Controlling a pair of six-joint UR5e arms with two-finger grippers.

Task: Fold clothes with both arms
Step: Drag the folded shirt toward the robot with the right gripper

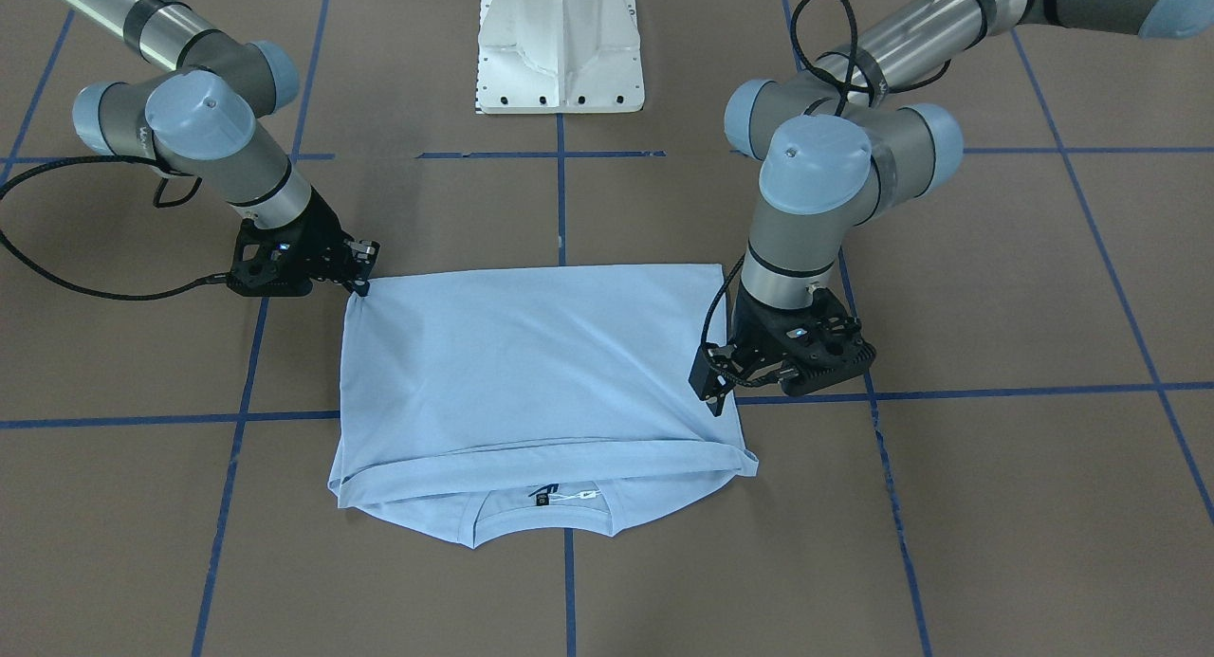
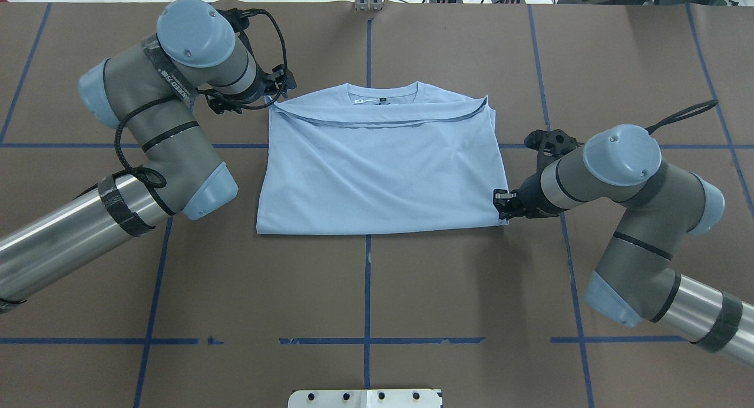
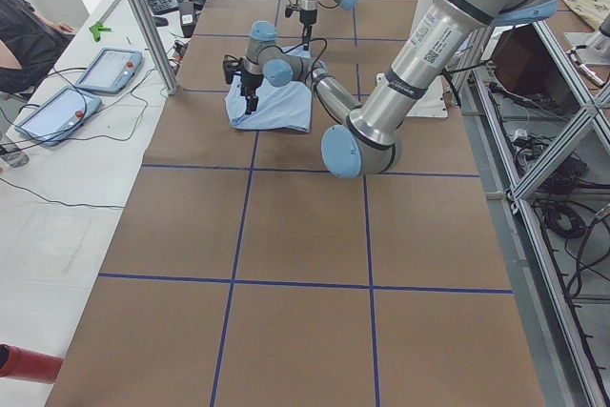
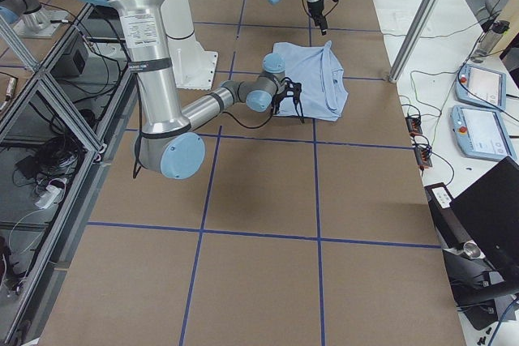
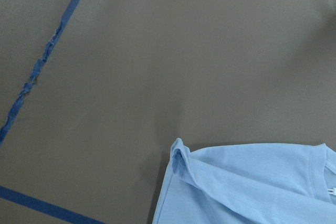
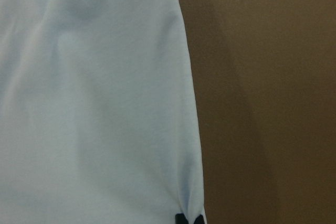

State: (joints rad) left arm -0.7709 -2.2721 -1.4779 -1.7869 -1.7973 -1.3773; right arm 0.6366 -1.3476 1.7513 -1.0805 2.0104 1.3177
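The light blue T-shirt (image 2: 377, 172) lies folded in half on the brown table, its round collar (image 2: 382, 96) with the black label peeking out at the far edge. My left gripper (image 2: 278, 93) hovers at the far left corner of the folded layer. That corner (image 5: 178, 156) lies crumpled and free in the left wrist view, where no fingertips show; the gripper looks open. At the near right corner my right gripper (image 2: 500, 205) is shut on the shirt's edge. Its black fingertips (image 6: 181, 219) pinch the cloth in the right wrist view.
The white pedestal base (image 1: 560, 45) stands behind the shirt on the robot's side. Blue tape lines (image 2: 367, 290) grid the table. Off the far edge lie tablets (image 3: 105, 69) and cables, and a person (image 3: 29, 30) sits there.
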